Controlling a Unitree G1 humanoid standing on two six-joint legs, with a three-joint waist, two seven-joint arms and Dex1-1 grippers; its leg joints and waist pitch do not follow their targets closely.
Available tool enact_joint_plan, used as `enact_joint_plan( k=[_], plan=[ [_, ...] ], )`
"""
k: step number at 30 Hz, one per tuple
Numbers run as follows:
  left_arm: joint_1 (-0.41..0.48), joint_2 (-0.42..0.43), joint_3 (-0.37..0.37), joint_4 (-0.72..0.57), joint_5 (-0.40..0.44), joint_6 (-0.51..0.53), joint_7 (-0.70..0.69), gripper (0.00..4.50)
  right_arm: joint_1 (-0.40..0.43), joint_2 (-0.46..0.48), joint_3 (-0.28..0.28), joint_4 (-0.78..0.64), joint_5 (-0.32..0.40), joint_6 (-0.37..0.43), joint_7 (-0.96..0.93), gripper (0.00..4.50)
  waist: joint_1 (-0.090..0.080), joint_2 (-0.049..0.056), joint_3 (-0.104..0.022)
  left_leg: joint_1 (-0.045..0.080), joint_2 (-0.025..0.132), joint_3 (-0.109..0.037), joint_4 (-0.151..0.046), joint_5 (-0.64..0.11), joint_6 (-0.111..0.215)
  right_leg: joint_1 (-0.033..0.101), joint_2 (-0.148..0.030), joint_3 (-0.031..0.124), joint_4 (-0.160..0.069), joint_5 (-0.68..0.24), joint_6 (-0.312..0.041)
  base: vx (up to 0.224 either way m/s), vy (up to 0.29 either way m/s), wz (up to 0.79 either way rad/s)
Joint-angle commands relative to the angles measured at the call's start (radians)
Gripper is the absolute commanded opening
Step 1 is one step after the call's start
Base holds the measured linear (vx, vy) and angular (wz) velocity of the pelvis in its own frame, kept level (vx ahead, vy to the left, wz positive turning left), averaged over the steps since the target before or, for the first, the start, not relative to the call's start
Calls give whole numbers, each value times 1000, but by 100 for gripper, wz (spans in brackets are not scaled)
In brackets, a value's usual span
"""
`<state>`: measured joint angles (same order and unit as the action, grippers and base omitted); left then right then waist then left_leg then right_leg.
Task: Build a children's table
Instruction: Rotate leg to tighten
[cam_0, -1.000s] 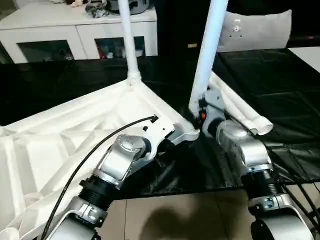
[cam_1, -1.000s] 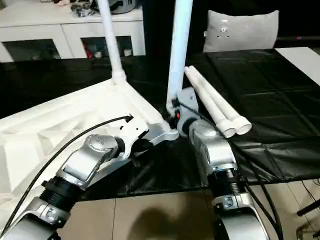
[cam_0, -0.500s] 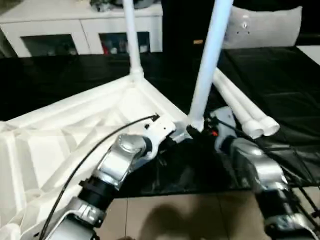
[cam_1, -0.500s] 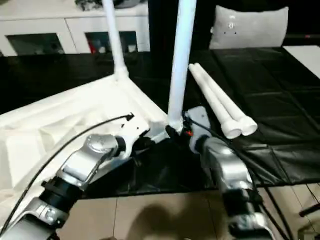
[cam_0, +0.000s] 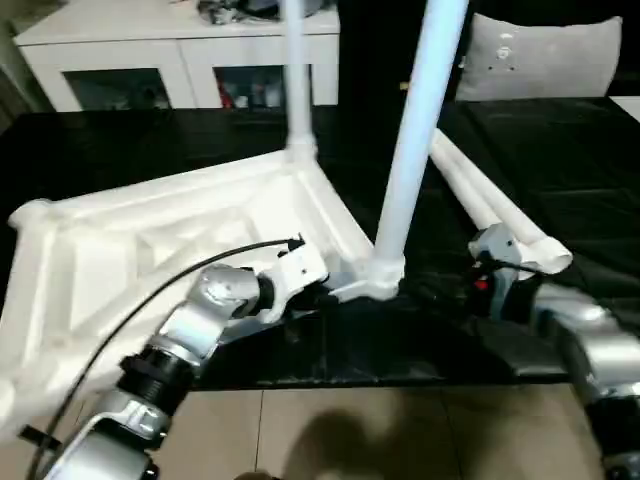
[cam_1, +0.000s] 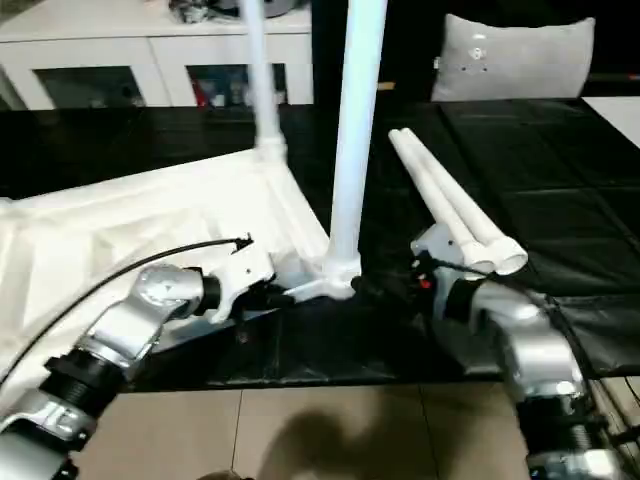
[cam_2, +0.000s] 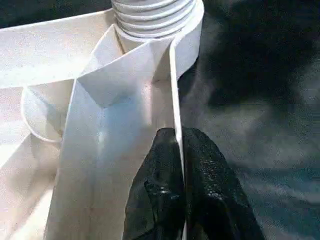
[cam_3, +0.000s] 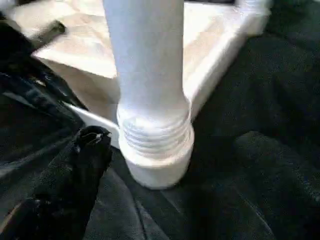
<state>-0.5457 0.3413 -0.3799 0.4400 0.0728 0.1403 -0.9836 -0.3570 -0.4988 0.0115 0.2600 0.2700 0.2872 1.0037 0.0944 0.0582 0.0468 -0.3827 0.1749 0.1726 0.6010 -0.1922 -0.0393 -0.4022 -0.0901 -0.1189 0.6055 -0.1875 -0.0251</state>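
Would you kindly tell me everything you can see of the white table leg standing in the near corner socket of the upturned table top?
The long white tapered plastic leg stands roughly upright, leaning slightly, and runs out past the picture's top edge. Its ribbed, threaded lower end sits in the round corner socket of the white ribbed table top, threads partly showing. The black-fingered left gripper pinches the top's thin rim wall beside that socket; the right gripper sits apart, not touching the leg.

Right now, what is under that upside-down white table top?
The table top lies on a black sheet that spreads beyond its edges. Two legs stand up from its corner sockets. Whatever lies directly beneath the top is covered.
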Motion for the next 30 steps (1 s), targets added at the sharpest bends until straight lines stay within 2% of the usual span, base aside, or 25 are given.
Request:
enact_joint_plan(
  k=[1, 5, 6, 7, 11, 12, 13, 16, 17, 23, 29, 30],
  plan=[
    [-1, 20, -52, 35, 26, -54, -66, 0, -24, -22, 33, 13, 12, -22, 68, 443, 7, -13, -68, 10, 60, -19, -59, -130, 110, 62, -77, 61, -73, -149, -201, 0, 0, 0],
    [-11, 35, -67, 56, 24, -99, -125, 0, -45, -39, 75, 30, -1, -46, 144, 443, 18, -18, -69, 9, 60, -18, -58, -129, 103, 61, -78, 62, -72, -172, -197, 0, 0, 0],
    [-15, 38, -71, 62, 22, -113, -137, 0, -50, -40, 81, 35, -6, -52, 156, 443, 22, -16, -69, 11, 62, -19, -59, -124, 100, 60, -78, 63, -70, -171, -196, 0, 0, 0],
    [-19, 42, -77, 65, 25, -126, -147, 0, -57, -38, 88, 40, -8, -54, 169, 443, 23, -19, -69, 11, 62, -18, -59, -122, 101, 59, -78, 62, -69, -168, -197, 0, 0, 0],
    [-27, 48, -84, 70, 22, -150, -179, 0, -85, -32, 119, 72, -18, -49, 217, 443, 29, -17, -71, 12, 63, -18, -58, -122, 97, 57, -78, 63, -65, -164, -204, 0, 0, 0],
    [-27, 48, -84, 71, 21, -153, -185, 0, -88, -32, 125, 80, -25, -52, 221, 416, 31, -17, -71, 11, 64, -19, -58, -116, 97, 58, -79, 64, -63, -152, -206, 0, 0, 0],
    [-28, 46, -81, 77, 20, -163, -196, 0, -101, -33, 149, 114, -51, -72, 224, 416, 31, -16, -71, 11, 65, -19, -58, -114, 96, 58, -79, 64, -63, -147, -207, 0, 0, 0],
    [-27, 41, -80, 82, 19, -167, -202, 0, -112, -26, 155, 143, -63, -84, 213, 390, 34, -18, -73, 11, 63, -18, -56, -108, 91, 58, -79, 63, -59, -125, -218, 0, 0, 0],
    [-27, 39, -80, 84, 21, -172, -200, 0, -117, -16, 149, 149, -50, -77, 215, 372, 35, -18, -74, 11, 63, -18, -55, -108, 94, 60, -79, 64, -59, -120, -219, 0, 0, 0],
    [-23, 34, -77, 91, 19, -178, -197, 0, -127, -1, 148, 168, -44, -77, 217, 335, 43, -16, -74, 11, 64, -18, -55, -104, 97, 58, -78, 63, -59, -132, -210, 0, 0, 0],
    [-23, 31, -67, 100, 14, -181, -202, 0, -124, 11, 149, 171, -29, -84, 241, 282, 45, -19, -76, 10, 63, -18, -54, -97, 99, 60, -79, 63, -56, -116, -214, 0, 0, 0],
    [-23, 29, -62, 101, 8, -175, -203, 0, -120, 12, 149, 162, -24, -81, 245, 275, 45, -16, -76, 10, 63, -18, -54, -97, 99, 60, -79, 63, -56, -122, -212, 0, 0, 0]
  ],
)
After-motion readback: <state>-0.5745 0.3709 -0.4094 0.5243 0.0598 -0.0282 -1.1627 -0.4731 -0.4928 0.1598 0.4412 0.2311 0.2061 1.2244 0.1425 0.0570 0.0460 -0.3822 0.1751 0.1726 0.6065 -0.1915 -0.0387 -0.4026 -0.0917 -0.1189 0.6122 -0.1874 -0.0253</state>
